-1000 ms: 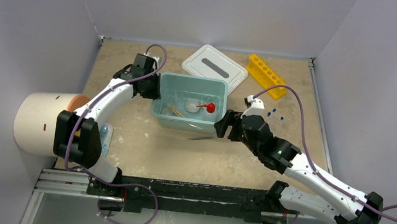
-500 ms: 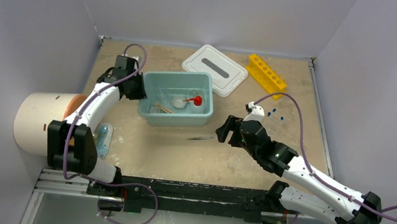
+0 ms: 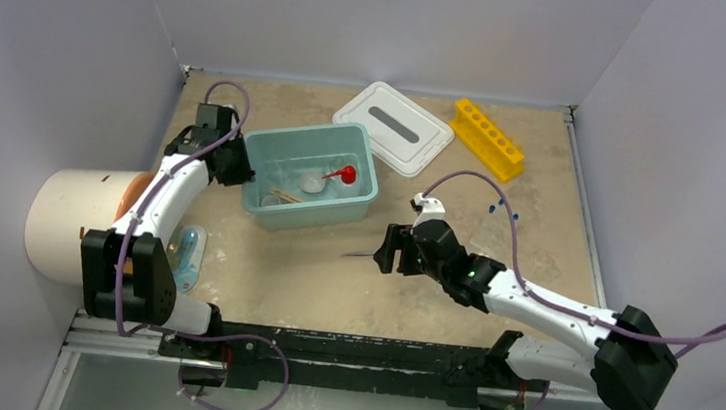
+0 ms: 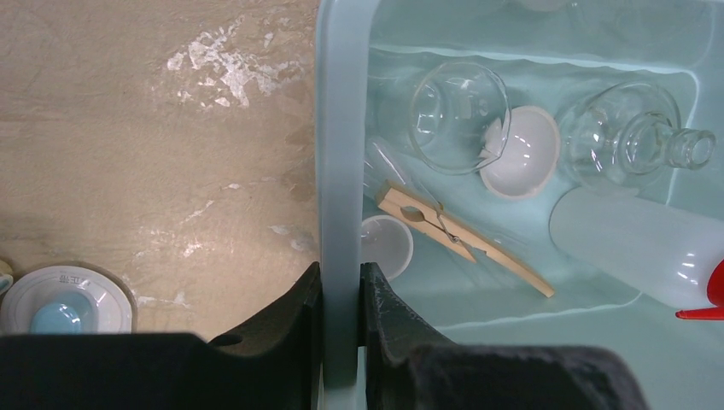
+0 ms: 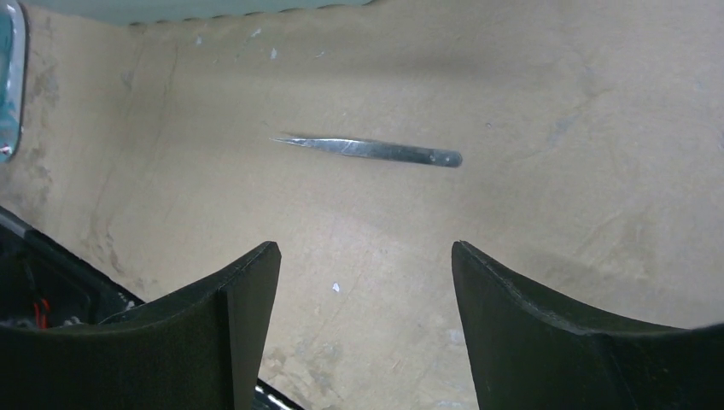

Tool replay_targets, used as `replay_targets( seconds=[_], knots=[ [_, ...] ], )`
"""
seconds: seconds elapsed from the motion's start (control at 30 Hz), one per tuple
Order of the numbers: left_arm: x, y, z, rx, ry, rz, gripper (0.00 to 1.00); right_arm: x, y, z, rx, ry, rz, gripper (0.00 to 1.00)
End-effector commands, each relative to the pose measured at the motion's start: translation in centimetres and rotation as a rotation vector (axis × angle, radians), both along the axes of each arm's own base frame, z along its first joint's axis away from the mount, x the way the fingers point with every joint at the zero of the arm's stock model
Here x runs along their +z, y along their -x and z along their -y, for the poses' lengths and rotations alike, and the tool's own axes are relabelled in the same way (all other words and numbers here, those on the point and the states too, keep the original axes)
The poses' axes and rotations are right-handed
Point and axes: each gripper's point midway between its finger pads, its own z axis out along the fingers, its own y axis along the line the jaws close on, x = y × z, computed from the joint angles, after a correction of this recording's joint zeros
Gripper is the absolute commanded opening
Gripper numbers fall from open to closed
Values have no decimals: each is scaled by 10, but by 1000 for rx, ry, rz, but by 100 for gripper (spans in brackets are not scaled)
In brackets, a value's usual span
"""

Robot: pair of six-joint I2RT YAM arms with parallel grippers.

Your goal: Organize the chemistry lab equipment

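Observation:
My left gripper (image 3: 229, 163) (image 4: 341, 269) is shut on the left wall of the teal tub (image 3: 306, 133) (image 4: 341, 128). Inside the tub lie a clear squeeze bottle (image 4: 636, 243) with a red nozzle (image 3: 347, 174), two glass flasks (image 4: 457, 115), a white bowl (image 4: 525, 154), a small clear cup (image 4: 386, 248) and a wooden peg (image 4: 465, 241). The metal tweezers (image 3: 358, 255) (image 5: 376, 149) lie flat on the table. Just right of them my right gripper (image 3: 390, 252) (image 5: 365, 252) hangs open with nothing between its fingers. Tiny blue pieces (image 3: 491, 209) lie on the table at the right.
The white lid (image 3: 394, 126) and a yellow rack (image 3: 487, 139) lie at the back. A big cream cylinder (image 3: 76, 223) lies at the left edge, with a long clear-and-blue pack beside it.
The left gripper has pulled the tub to the left and away from the tweezers. The right gripper has moved left and lower toward the tweezers, its jaws slightly narrower.

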Motion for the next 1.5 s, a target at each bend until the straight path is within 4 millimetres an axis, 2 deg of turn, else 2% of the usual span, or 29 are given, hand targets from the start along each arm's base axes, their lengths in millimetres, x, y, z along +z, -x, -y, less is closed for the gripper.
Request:
replay_targets(
  seconds=[0.0,0.2,0.33,0.43,0.53,0.73,0.83,1.07,1.27,1.47],
  knots=[
    [26,-11,-2,35,25,86,12,23,-12,-34,163,-63,137,77],
    [27,-10,0,25,37,85,34,25,-22,-59,317,-42,250,84],
    [30,-11,1,21,42,93,48,36,-30,-69,386,-56,402,86],
    [31,-11,2,15,46,99,53,51,-25,-72,458,-88,537,87],
    [30,-11,6,3,59,99,54,54,-22,-71,525,-66,648,88],
    [33,-12,10,-10,82,108,56,31,-25,-82,629,15,649,89],
    [34,-13,10,-9,85,109,60,21,-27,-87,648,21,650,89],
    [34,-15,10,-9,81,105,66,-14,-31,-87,659,82,580,89],
    [35,-18,14,-32,94,100,67,-32,-36,-90,641,100,505,83],
    [36,-19,16,-44,99,101,68,-41,-37,-89,617,107,472,75]
  ],
)
